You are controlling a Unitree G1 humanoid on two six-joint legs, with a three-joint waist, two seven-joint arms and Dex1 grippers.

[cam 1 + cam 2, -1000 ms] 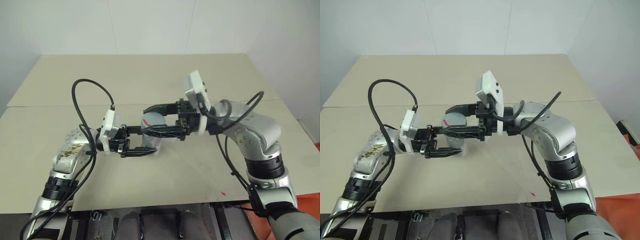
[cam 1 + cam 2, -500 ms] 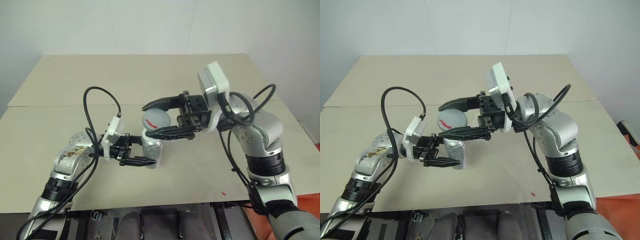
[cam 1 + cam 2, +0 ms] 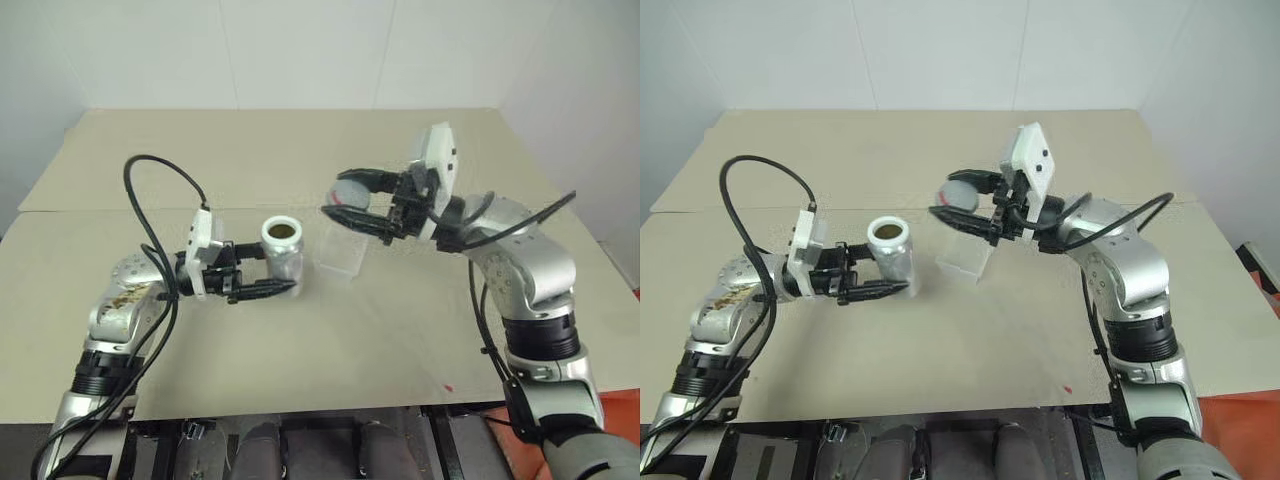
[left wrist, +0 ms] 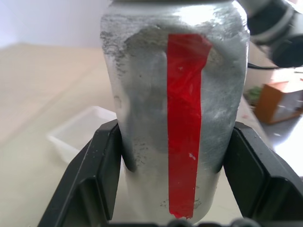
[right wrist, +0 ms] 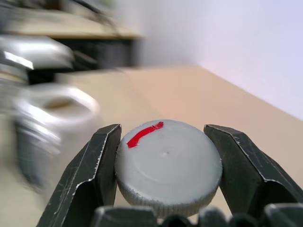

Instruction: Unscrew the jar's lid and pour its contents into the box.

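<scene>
Both grippers grip: left gripper [image 3: 262, 272] clamps jar [image 3: 284, 246]; right gripper [image 3: 345, 197] pinches lid [image 3: 349, 189].

I see the jar [image 3: 283, 249] upright and open-mouthed, frosted grey with a red stripe down its side, something brownish showing inside. Its grey lid [image 5: 168, 165], marked with a short red streak, is off, held above the clear box [image 3: 342, 252] beside the jar.

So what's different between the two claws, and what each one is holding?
The left gripper clamps the open jar around its body; the right gripper clamps the flat lid by its rim. The left sits lower, beside the box; the right is raised above it. Both are partly open, and jar and lid each carry red tape.
</scene>
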